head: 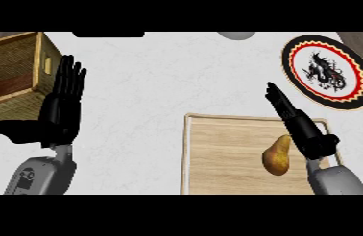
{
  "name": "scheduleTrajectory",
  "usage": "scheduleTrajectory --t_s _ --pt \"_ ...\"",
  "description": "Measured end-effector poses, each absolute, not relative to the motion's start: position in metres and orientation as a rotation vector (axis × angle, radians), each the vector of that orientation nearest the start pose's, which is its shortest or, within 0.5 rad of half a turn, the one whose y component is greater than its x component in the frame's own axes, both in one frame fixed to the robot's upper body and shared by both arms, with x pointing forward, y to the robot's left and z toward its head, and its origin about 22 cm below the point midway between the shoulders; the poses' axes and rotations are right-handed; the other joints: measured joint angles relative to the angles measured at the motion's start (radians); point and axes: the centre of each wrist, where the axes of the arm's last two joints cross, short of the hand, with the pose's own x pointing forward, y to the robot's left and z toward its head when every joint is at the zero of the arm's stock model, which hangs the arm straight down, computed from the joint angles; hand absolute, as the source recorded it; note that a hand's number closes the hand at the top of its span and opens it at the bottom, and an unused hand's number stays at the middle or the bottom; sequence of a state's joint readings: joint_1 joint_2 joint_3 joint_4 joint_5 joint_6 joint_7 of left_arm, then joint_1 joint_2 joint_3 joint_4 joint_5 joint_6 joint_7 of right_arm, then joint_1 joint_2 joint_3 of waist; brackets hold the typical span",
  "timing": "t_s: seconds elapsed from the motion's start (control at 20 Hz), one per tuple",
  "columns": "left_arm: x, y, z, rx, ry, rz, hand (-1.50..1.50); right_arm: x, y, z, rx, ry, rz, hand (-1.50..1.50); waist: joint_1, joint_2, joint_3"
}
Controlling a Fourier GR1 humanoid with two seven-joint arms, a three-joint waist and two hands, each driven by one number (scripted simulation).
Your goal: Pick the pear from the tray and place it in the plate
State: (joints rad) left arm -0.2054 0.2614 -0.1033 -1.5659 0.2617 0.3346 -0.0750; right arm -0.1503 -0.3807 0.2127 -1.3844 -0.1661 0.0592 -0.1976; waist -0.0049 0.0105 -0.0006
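right hand (301, 124) stretched straight over tray (212, 156), just beside pear (276, 156).

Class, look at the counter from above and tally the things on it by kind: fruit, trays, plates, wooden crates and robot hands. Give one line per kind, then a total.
Fruit: 1, the pear
Trays: 1, the wooden tray
Plates: 1, the dragon plate
Wooden crates: 1, the crate
Robot hands: 2, left robot hand and right robot hand
Total: 6
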Motion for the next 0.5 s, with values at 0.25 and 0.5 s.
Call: scheduleTrajectory --t_s 0.25,0.5 --pt "0.266 0.257 0.015 0.148 -1.547 0.108 0.00 0.284 -0.297 0.069 -0.284 -1.806 0.379 1.50 -0.032 -0.017 -0.004" --pt "0.240 0.265 -0.023 0.147 -1.314 0.109 0.00 0.283 -0.361 0.127 -0.903 -1.823 0.349 -1.50 -0.097 -0.030 -0.016"
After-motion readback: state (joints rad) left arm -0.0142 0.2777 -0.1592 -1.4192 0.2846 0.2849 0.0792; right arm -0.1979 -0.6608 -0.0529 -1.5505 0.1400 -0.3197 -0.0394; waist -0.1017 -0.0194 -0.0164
